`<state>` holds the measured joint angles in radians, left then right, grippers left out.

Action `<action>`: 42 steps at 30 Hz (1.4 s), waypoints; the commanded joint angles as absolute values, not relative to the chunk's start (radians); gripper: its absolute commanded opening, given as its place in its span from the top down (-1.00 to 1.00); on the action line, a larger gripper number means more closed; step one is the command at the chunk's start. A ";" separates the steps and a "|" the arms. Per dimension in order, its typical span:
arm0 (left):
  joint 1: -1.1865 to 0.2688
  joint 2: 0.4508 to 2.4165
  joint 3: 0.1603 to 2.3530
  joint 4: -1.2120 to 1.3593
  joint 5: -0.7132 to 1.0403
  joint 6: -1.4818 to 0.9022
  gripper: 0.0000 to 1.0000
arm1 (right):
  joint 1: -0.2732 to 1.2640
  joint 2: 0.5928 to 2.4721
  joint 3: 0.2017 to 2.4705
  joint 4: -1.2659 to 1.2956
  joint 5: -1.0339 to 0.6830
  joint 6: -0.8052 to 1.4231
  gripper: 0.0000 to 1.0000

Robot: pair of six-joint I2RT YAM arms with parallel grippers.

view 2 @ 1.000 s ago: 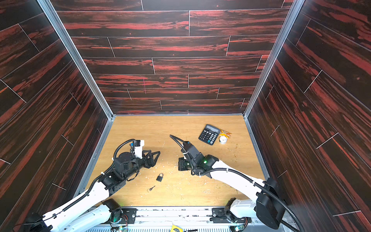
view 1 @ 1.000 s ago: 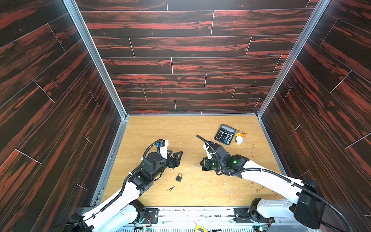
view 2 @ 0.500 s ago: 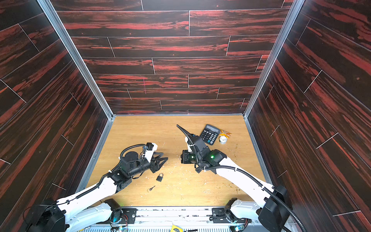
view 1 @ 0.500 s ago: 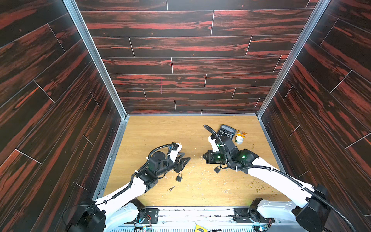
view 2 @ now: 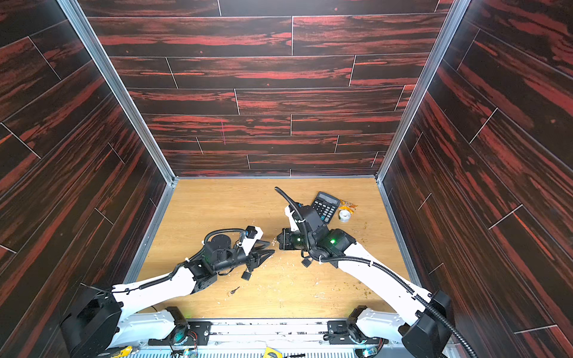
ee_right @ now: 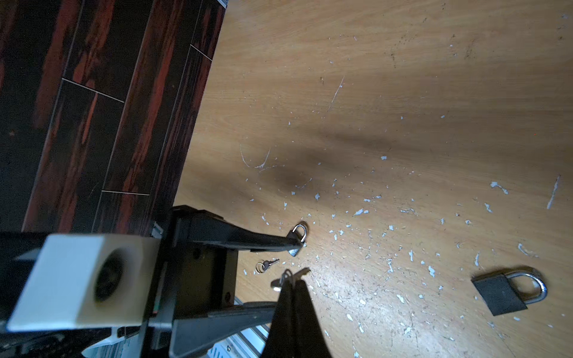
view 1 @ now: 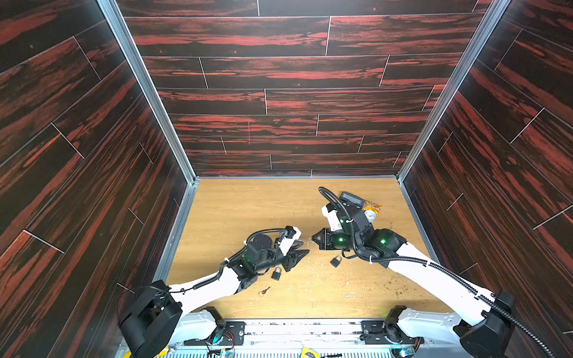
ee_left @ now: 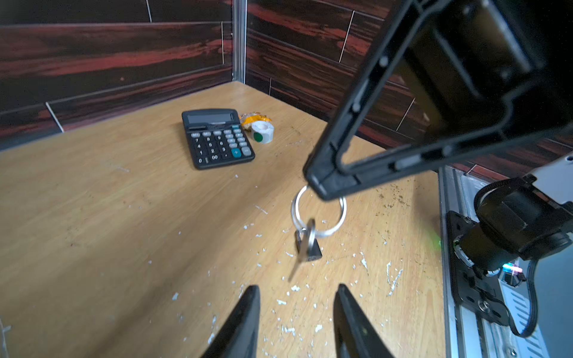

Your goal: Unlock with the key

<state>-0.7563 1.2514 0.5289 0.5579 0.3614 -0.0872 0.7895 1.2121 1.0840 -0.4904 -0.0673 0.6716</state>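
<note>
My right claw (ee_left: 322, 186) is pinched shut on the key ring (ee_left: 294, 210) so the key (ee_left: 303, 248) dangles free above the counter (ee_left: 124, 217), in front of my left claw (ee_left: 297, 316), whose jaws stand apart and empty, probably to take it, with a padlock (view 1: 335, 261) lying on the counter below.

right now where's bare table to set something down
Bare: the far left of the table, from the left wall to the calculator, and the front middle between the loose key and the right arm. Crowded: the centre, where left gripper and right gripper nearly meet near the left padlock and right padlock, and the calculator's corner with the tape roll.
</note>
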 commanded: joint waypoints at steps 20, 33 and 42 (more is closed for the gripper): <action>-0.781 1.316 0.582 0.655 0.351 -0.058 0.85 | 0.779 1.177 1.080 -0.466 -0.098 0.681 1.00; -0.781 1.306 0.581 0.616 0.350 -0.060 1.00 | 0.765 1.167 1.065 -0.460 -0.091 0.680 1.00; -0.779 1.297 0.613 0.469 0.383 -0.055 1.00 | 0.754 1.144 1.045 -0.445 -0.090 0.652 0.71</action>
<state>-0.7807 1.3140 0.5957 0.5442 0.3668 -0.0750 0.7647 1.1831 1.0550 -0.4629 -0.0944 0.6647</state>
